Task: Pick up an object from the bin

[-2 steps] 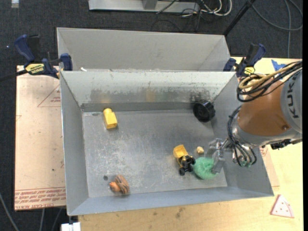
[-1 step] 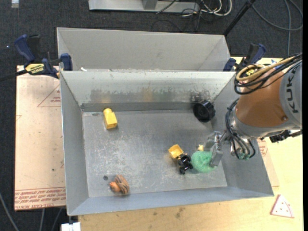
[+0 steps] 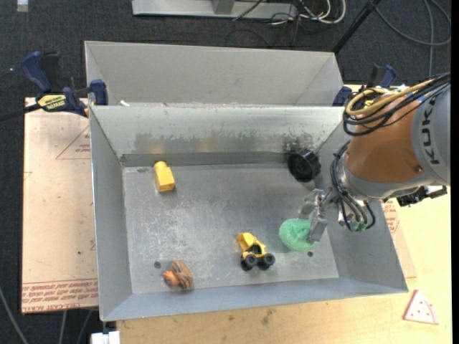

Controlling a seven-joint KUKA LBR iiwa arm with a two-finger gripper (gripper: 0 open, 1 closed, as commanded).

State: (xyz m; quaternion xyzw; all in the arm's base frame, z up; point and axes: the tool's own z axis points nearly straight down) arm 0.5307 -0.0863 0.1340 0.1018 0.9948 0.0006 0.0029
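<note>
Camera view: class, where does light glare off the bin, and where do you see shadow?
In the camera view a pale band of glare runs along the foot of the bin's back wall; in that view a dark patch marks the wall by the black round thing.

The hand (image 3: 316, 225) hangs at a green lump (image 3: 292, 235) beside a yellow truck (image 3: 254, 251).

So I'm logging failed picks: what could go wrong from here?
The gripper sits at the right edge of the green lump, so a grasp could catch only its rim and slip off. The yellow toy truck lies close on the lump's left; a shove might knock it. The bin's sloped right wall is close to the arm, leaving little room.
</note>
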